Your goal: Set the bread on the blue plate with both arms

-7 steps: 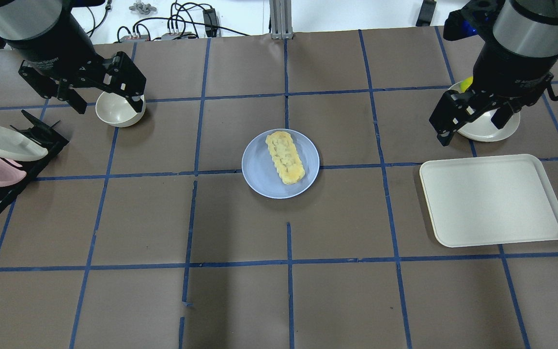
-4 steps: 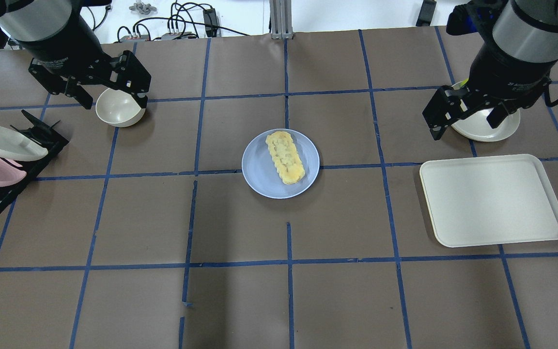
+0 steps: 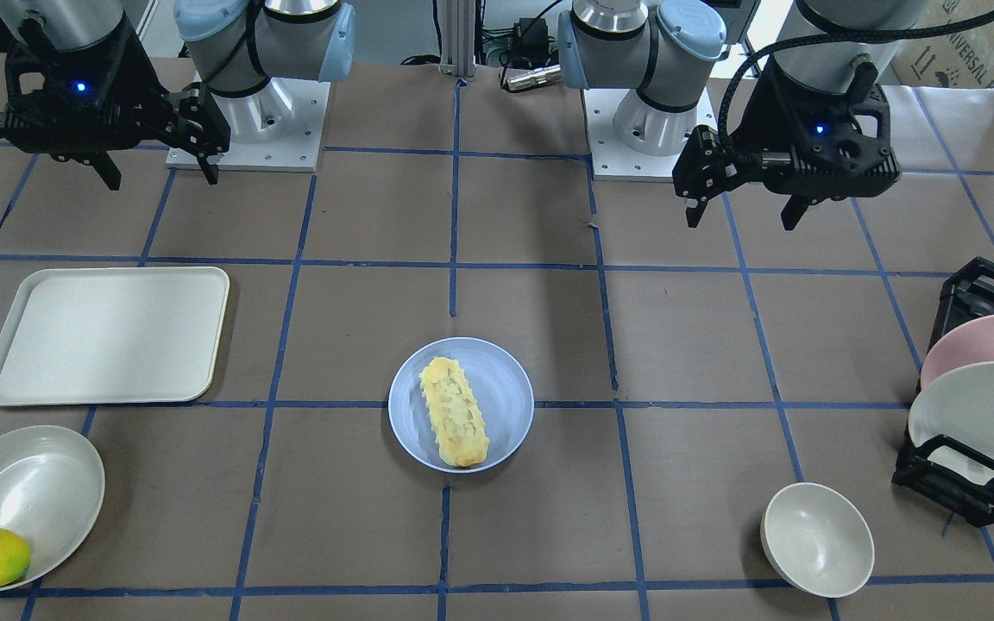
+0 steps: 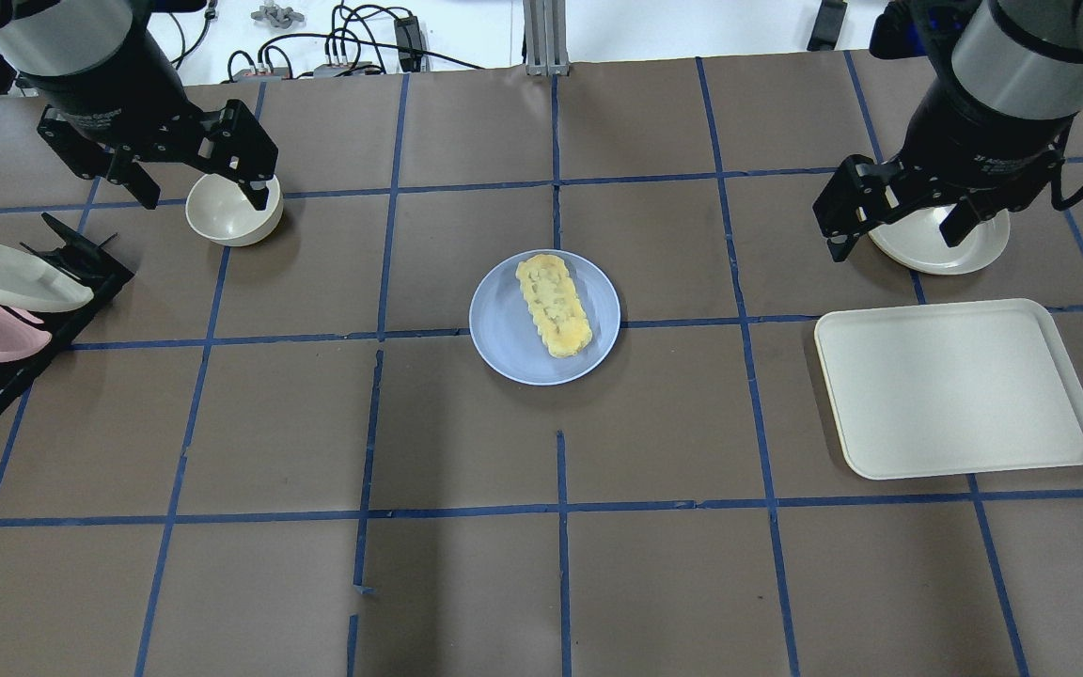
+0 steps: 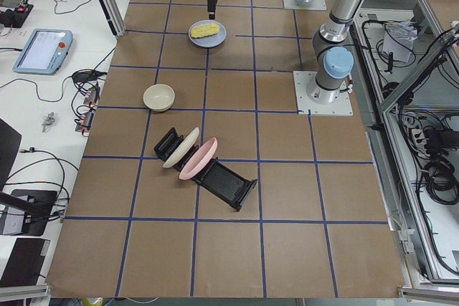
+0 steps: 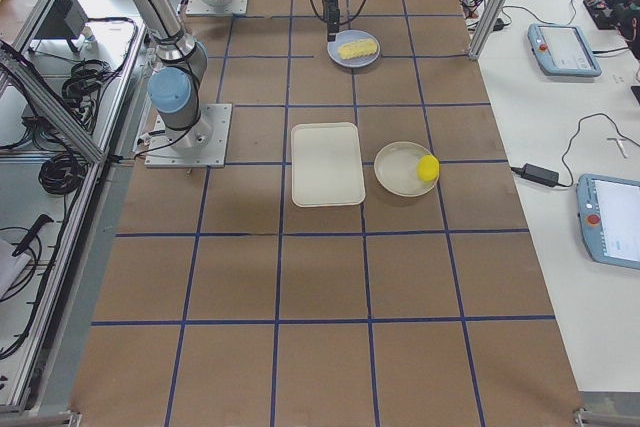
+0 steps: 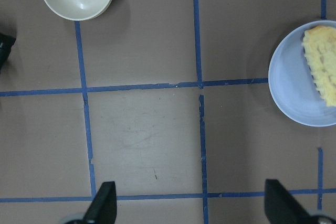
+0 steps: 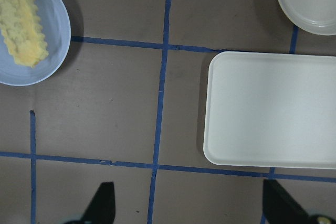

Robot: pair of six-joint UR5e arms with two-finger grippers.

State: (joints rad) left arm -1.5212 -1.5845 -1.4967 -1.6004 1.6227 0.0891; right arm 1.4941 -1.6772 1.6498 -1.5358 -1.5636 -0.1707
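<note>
Yellow bread (image 4: 554, 305) lies flat along the blue plate (image 4: 504, 334), midway between the two grippers and well apart from each. The left gripper (image 4: 194, 188) hangs with its fingers spread wide, holding nothing, above bare table. The right gripper (image 4: 894, 240) is likewise wide and empty, above bare table, with a white tray (image 4: 955, 385) near it.

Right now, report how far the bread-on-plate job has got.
Done: the bread lies flat on the blue plate, with nothing touching it. In hand: nothing; the left gripper and right gripper hang open and empty, well apart from the plate. Left: apparently nothing for the placement itself.
</note>
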